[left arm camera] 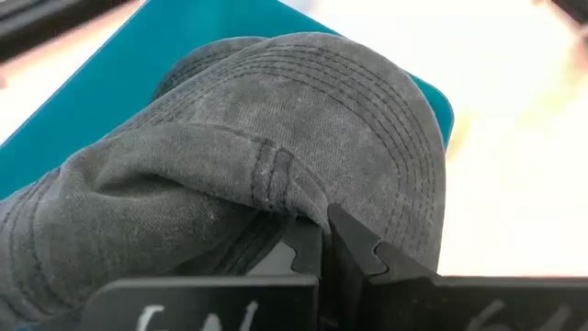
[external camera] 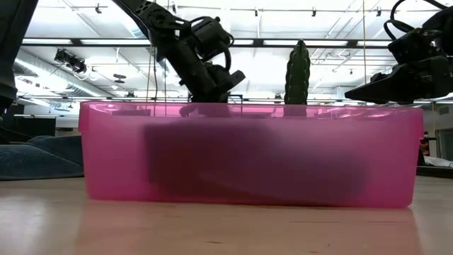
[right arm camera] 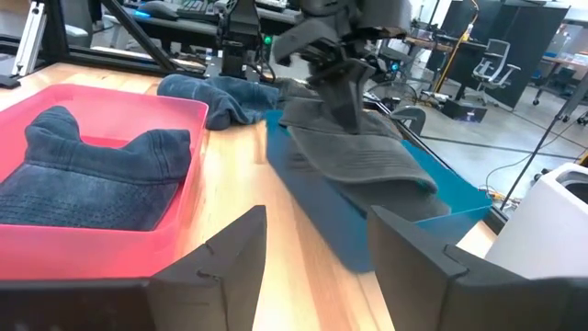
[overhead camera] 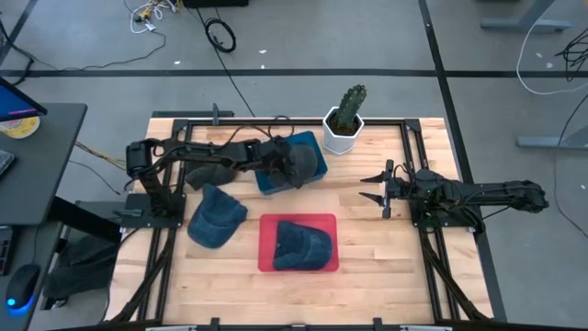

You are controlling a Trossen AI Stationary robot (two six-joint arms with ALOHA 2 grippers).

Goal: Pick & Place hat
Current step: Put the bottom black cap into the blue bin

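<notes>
One soft grey cloth hat (overhead camera: 296,164) is pinched in the left hand (overhead camera: 280,158), whose fingers are closed tight on a fold of it. The hat hangs right over the blue plastic bin (overhead camera: 317,154) at about 12 o'clock on the wooden counter (overhead camera: 386,248), and its brim seems to touch the bin. The bin lies straight under the hand, so I think the next move is to lower and let go. The hat's long side runs along the bin. The right hand (overhead camera: 378,188) waits at 3 o'clock, wide open and holding nothing. The left arm is much nearer.
</notes>
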